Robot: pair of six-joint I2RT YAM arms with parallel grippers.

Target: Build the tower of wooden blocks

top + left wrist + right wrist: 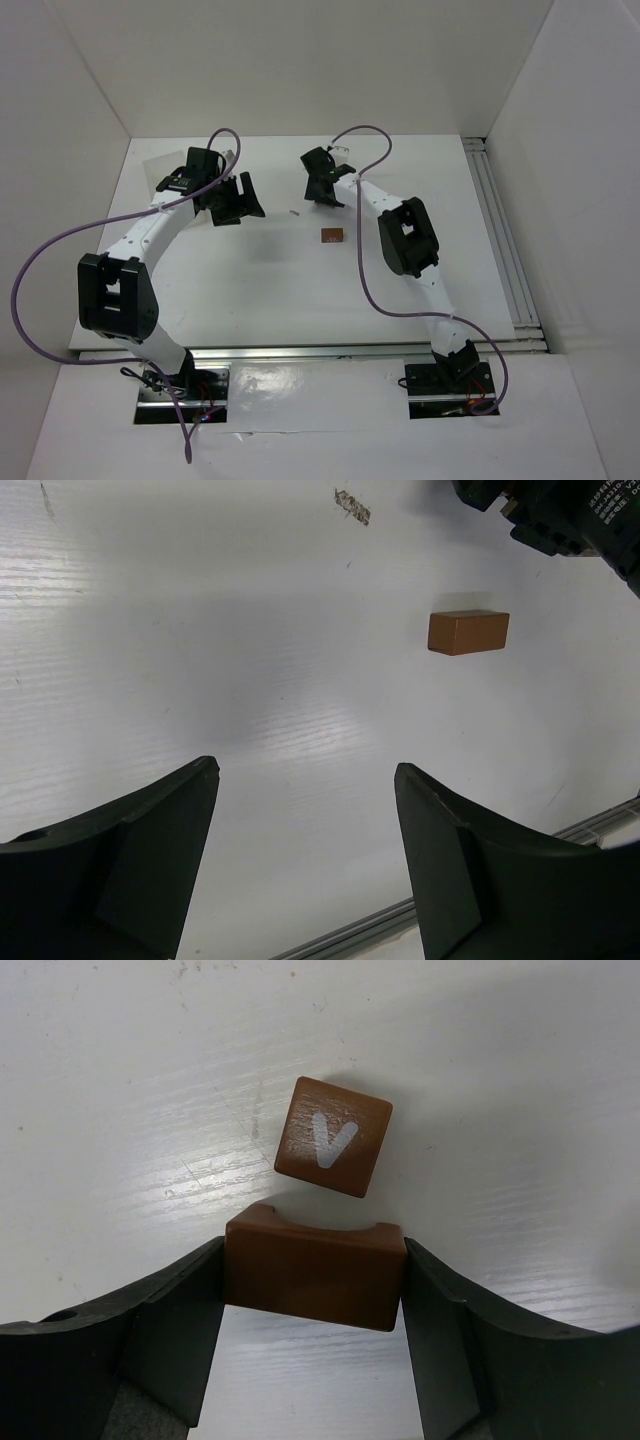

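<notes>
From above, a plain brick (331,236) lies on the table (230,290) just nearer than the right tool (322,192). Left wrist: the left tool (305,770) stands released, fingers (150,860) wide, left of the right tool. Right wrist: the right tool grasps a notched brick (313,1275), with a V-marked cube (333,1136) just beyond.

place: robot lab test cell | bench (250,290): plain white, boxed in by bare white panel walls (80,100) | rig: two white-and-black robot arms, left arm (140,235) and right arm (405,240), bolted to metal base plates (425,400) | fittings: aluminium rail (500,230) along the bench's right edge, loose purple cable (360,270) | no household furnishings
</notes>
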